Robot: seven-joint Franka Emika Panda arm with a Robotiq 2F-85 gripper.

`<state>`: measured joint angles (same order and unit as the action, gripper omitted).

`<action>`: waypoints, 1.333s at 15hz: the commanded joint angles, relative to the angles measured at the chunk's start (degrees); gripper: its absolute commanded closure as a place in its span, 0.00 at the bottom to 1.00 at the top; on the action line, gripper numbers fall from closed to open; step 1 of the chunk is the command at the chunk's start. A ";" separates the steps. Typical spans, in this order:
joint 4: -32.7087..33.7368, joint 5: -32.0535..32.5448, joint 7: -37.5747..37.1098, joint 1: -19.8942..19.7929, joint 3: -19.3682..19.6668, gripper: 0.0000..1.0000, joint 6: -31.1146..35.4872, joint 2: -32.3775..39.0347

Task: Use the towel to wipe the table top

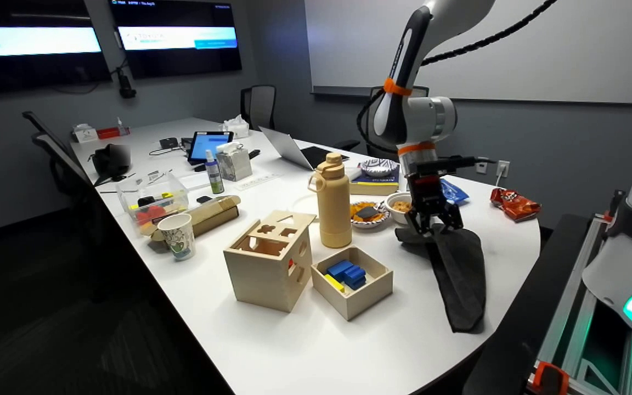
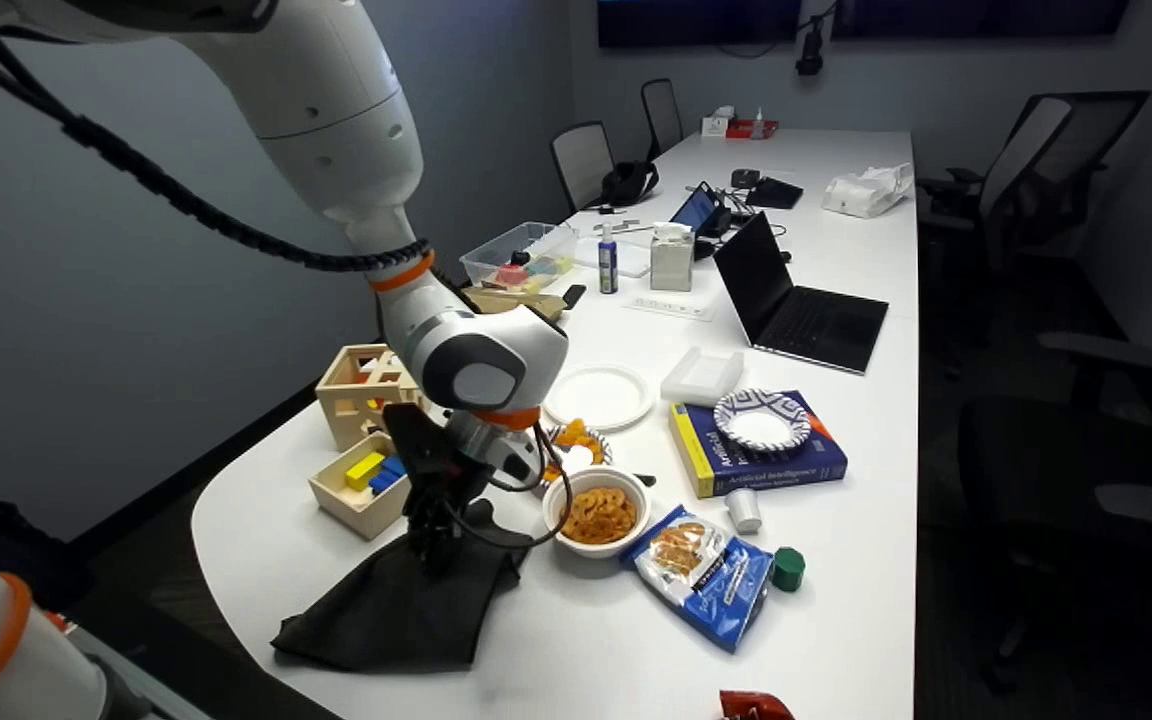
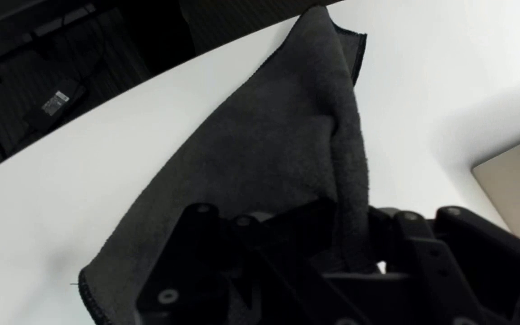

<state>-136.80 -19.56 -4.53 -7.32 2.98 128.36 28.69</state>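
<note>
The towel (image 1: 461,280) is dark grey cloth lying partly spread and creased on the white table top (image 1: 272,351), near the table's rounded end. It shows in an exterior view (image 2: 401,620) and fills the middle of the wrist view (image 3: 260,158). My gripper (image 1: 434,225) points down at the towel's inner end. In the wrist view the gripper (image 3: 351,221) has a raised fold of the towel pinched between its fingers. The rest of the cloth trails out toward the table edge. The fingertips are partly hidden by the cloth and dark in an exterior view (image 2: 433,545).
An open wooden box with blocks (image 1: 351,282), a shape-sorter cube (image 1: 269,269) and a tan bottle (image 1: 333,203) stand beside the towel. A snack bowl (image 2: 596,510), blue snack bag (image 2: 706,575) and book (image 2: 756,450) lie on its other side. A red bag (image 1: 515,204) lies near the edge.
</note>
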 commanded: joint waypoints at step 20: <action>-9.41 8.51 -10.08 4.02 7.12 1.00 0.39 -11.03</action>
<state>-140.32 -13.28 -11.53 -2.63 7.57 126.71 25.84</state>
